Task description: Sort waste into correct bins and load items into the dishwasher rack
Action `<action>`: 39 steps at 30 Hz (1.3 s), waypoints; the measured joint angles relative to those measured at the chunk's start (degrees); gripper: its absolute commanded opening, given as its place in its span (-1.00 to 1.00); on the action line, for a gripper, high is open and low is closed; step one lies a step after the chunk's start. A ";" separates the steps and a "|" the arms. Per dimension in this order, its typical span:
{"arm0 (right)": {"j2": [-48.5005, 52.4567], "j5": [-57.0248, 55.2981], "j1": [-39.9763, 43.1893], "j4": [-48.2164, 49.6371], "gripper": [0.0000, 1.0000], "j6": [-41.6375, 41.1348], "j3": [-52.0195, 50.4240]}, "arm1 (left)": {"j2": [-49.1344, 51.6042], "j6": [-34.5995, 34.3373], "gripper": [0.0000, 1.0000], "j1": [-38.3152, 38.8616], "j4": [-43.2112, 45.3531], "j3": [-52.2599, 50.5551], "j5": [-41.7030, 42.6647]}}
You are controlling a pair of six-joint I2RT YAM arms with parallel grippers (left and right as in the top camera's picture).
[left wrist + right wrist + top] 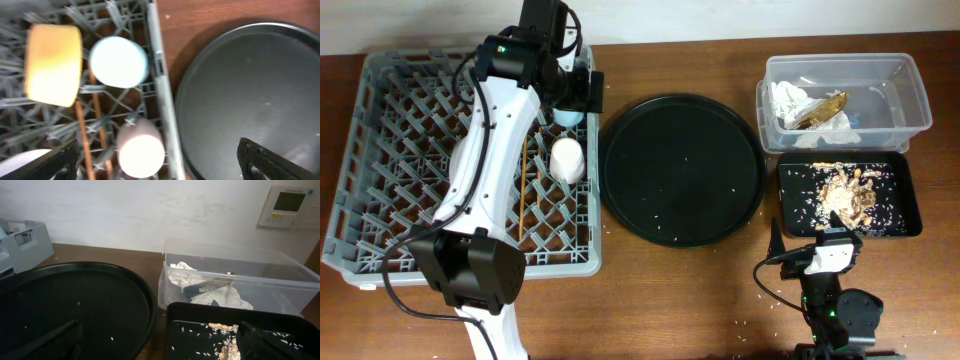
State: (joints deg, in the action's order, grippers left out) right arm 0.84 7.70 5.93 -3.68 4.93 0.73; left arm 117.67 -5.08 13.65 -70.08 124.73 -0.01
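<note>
Left gripper (159, 164) over light blue cup (141, 150), rack (163, 102)

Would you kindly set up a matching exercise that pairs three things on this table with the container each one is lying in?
Things:
1. napkins
2. food scraps
3. chopsticks

Places:
A. dishwasher rack
B. clear tub
C. black rectangular tray

Pairs: 1-B, 2-C, 3-A

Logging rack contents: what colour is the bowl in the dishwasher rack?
Yellow; the bowl shows best in the left wrist view.
</note>
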 measured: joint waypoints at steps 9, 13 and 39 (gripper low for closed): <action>-0.04 -0.24 0.00 -0.02 0.97 0.02 0.00 | -15.85 4.04 0.99 -9.01 14.25 -10.51 -0.90; -0.15 -0.35 -0.02 -0.02 0.97 0.04 0.00 | -33.05 4.24 0.99 -14.32 25.31 -28.81 -0.37; -0.20 -0.39 -0.04 -0.09 0.97 0.02 0.00 | -112.83 11.17 0.99 -18.23 73.64 -121.98 0.68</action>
State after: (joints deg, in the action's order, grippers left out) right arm 0.64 7.31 5.89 -3.77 4.95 0.73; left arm 4.84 6.09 -4.58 3.55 2.74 0.67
